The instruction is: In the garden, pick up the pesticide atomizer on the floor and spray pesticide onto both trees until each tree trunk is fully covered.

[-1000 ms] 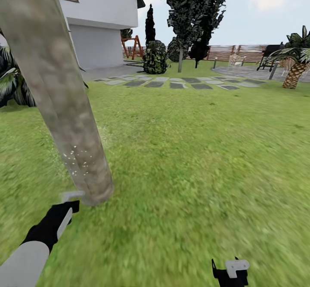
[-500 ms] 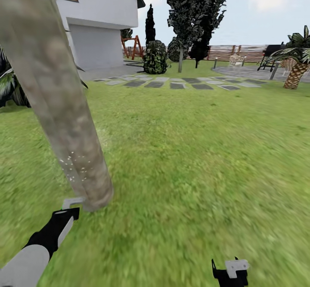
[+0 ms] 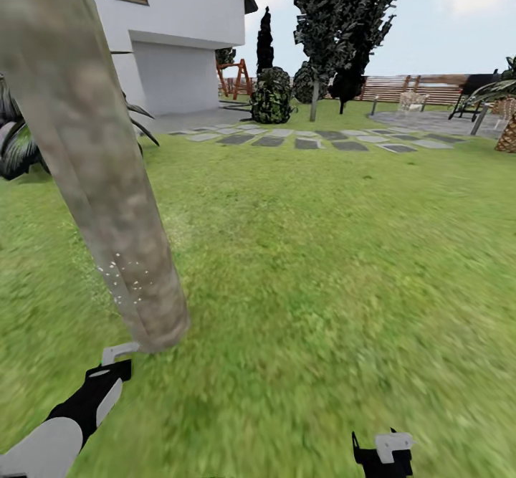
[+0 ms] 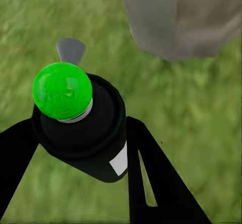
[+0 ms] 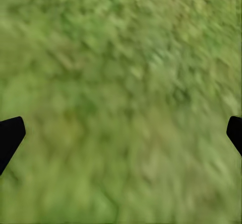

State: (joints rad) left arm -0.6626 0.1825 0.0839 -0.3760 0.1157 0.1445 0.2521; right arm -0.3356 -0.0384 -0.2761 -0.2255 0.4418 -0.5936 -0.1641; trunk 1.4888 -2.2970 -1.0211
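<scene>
The pesticide atomizer, a black bottle with a bright green ball on top and a grey nozzle, sits between the black fingers of my left gripper, which is shut on it. In the head view that gripper is low on the grass, with its own whitish bracket just short of the base of the near tree trunk. Fine white pesticide specks dot the lower trunk. The second tree stands far off by the fence. My right gripper is open over bare lawn.
A white house stands behind the trunk, with a striped broad-leaved plant at its left. Grey stepping stones cross the lawn ahead. A round dark bush and the wooden fence lie beyond.
The head view has swung left, so house, stones and far tree sit further right in the picture. My left gripper with the atomizer shows slightly lower below the trunk base.
</scene>
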